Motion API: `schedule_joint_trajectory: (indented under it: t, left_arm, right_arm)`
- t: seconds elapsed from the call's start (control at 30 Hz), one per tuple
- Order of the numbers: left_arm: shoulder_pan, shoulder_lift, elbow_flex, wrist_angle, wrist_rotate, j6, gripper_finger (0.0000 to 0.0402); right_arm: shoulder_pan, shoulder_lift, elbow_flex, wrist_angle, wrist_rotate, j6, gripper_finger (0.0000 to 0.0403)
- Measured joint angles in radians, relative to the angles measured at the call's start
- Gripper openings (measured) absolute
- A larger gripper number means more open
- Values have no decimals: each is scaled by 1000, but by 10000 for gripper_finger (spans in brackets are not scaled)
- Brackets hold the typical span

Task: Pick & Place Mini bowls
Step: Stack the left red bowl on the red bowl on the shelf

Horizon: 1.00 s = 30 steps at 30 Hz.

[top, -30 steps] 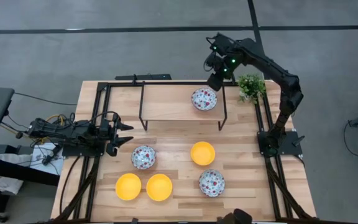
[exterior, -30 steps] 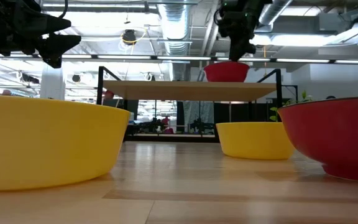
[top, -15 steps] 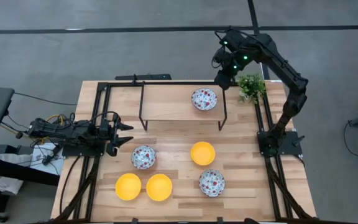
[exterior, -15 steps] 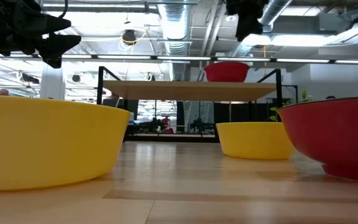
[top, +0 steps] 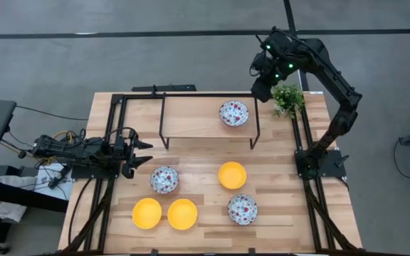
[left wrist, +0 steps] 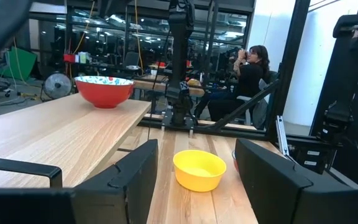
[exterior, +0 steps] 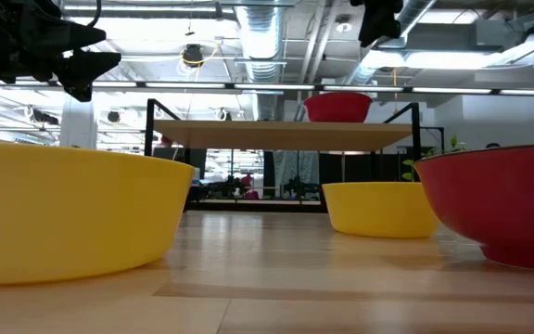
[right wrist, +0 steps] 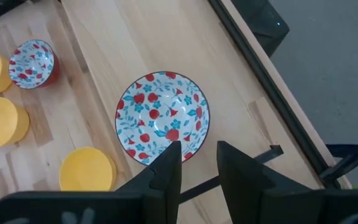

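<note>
Red-and-blue floral bowl (top: pixel 233 113) sits on the raised shelf (top: pixel 191 117) at the bench's far edge, so that's one of six placed, with the right gripper (top: pixel 260 89) hovering above the shelf's far right corner, fingers parted a bit and pinching nothing. Two more floral bowls (top: pixel 164 179) and three yellow bowls (top: pixel 232 175) sit on the bench (top: pixel 276 178) below, toward the near edge. Left gripper (top: pixel 142 154) waits half open and empty at the left edge, so I'd guess five are left.

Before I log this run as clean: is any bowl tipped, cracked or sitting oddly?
Nothing stands out. All six mini bowls sit upright: one floral bowl on the raised shelf, five on the table. None look damaged. The right gripper hangs empty near the plant.
</note>
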Motion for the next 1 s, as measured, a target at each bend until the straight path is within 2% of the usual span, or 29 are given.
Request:
schedule_joint_trajectory:
  t: [0.3,1.0]
  left_arm:
    - [0,0,0,3,-1,0,214]
    - [0,0,0,3,-1,0,214]
  right_arm:
    - [22,-3,0,61,-3,-1,93]
    - [251,-31,-1,114,-6,9,93]
